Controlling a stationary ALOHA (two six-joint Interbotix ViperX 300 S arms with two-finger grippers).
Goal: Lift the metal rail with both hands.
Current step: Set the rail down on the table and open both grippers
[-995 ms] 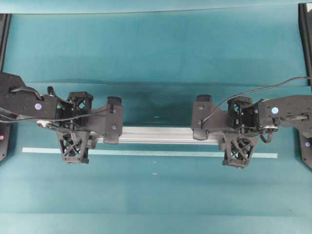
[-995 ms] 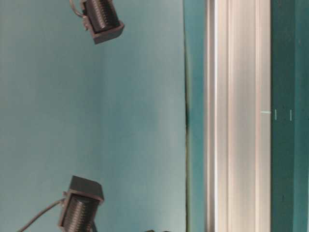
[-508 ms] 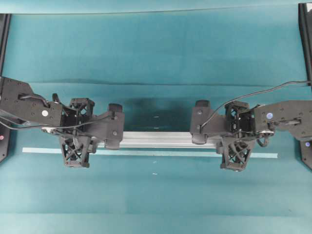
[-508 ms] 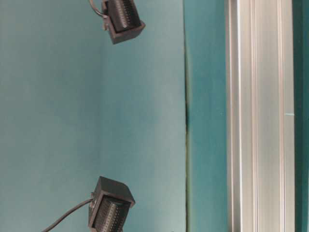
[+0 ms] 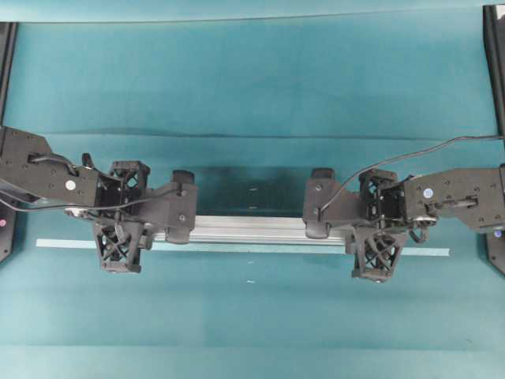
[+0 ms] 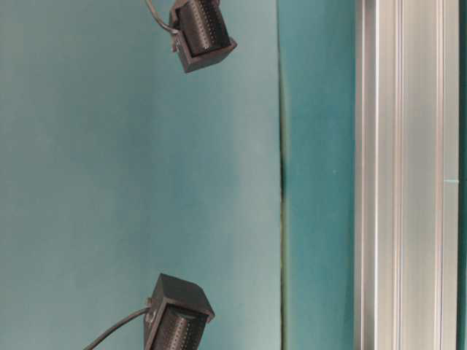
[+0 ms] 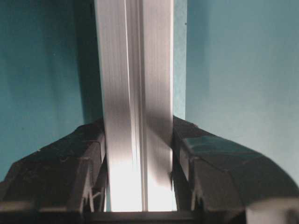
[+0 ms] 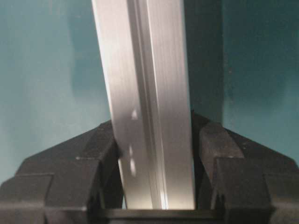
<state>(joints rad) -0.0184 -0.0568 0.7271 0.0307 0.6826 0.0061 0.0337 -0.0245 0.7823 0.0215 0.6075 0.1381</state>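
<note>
The metal rail [image 5: 251,228] is a long silver grooved bar lying left to right across the table's middle. My left gripper [image 5: 125,225] is shut on its left end and my right gripper [image 5: 379,225] on its right end. In the left wrist view the rail [image 7: 135,84] runs straight out between the black fingers [image 7: 74,163] of the left gripper [image 7: 138,128], which press on both its sides. The right wrist view shows the same grip by the right gripper [image 8: 154,126] on the rail [image 8: 145,70]. At table level the rail [image 6: 405,175] fills the right side. A dark shadow lies on the table behind it.
A thin pale-teal tape strip [image 5: 426,252] runs along the table just in front of the rail. Small white tick marks [image 5: 251,282] dot the middle. Black frame posts [image 5: 495,71] stand at both side edges. Two black arm-mounted boxes [image 6: 204,33] show at table level.
Both grippers and the rail have shifted a little toward the table's front, closer to the tape strip. At table level the rail has slid to the right of the picture. Both grips are unchanged.
</note>
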